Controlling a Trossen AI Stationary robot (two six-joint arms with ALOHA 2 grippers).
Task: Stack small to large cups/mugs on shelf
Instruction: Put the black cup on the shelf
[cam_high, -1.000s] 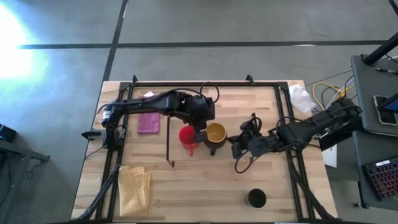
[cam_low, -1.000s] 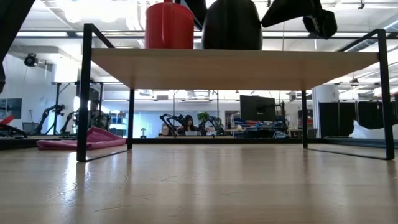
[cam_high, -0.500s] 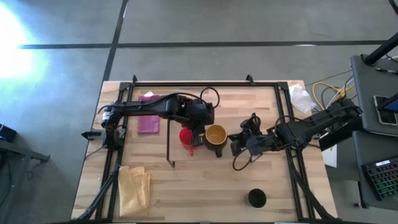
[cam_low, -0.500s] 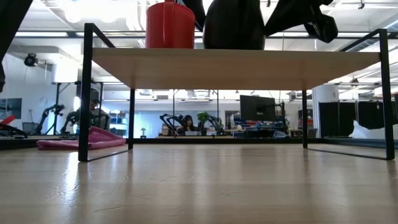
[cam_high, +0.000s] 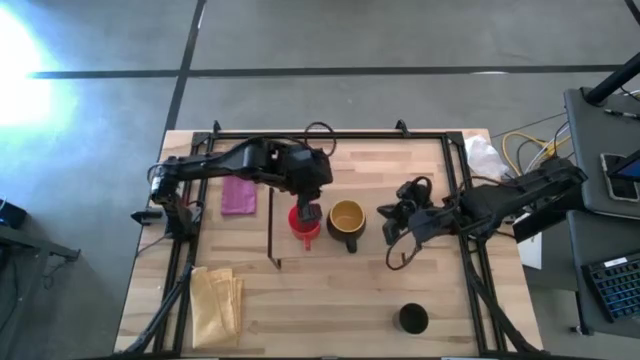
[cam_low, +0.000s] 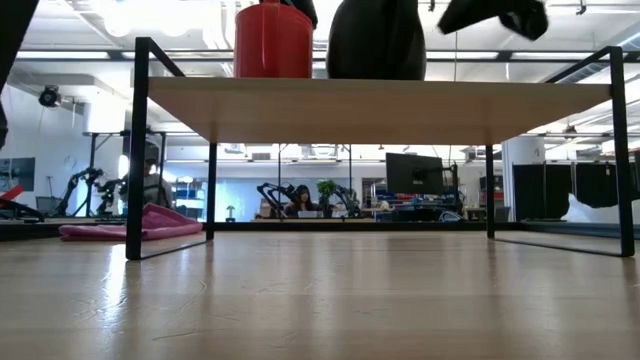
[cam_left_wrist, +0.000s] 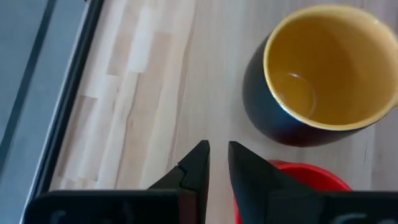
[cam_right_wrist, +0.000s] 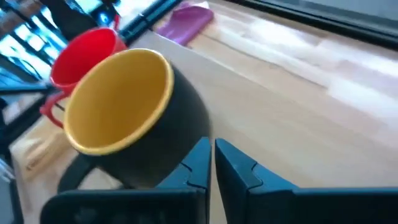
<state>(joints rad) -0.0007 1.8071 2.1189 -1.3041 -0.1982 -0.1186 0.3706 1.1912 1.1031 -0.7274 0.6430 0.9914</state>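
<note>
On the pale wood shelf (cam_high: 370, 190), both narrow-fingered hands hover empty beside the round red cup (cam_high: 303, 220) and glossy mustard-lined mug (cam_high: 346, 220).

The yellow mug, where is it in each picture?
High view: the yellow mug sits mid-shelf, just right of the red cup.
Low view: it is the dark shape on top of the shelf, right of the red cup.
Left wrist view: upper right.
Right wrist view: left of centre.
Shared landmark: the red cup is beside it in every view.
</note>
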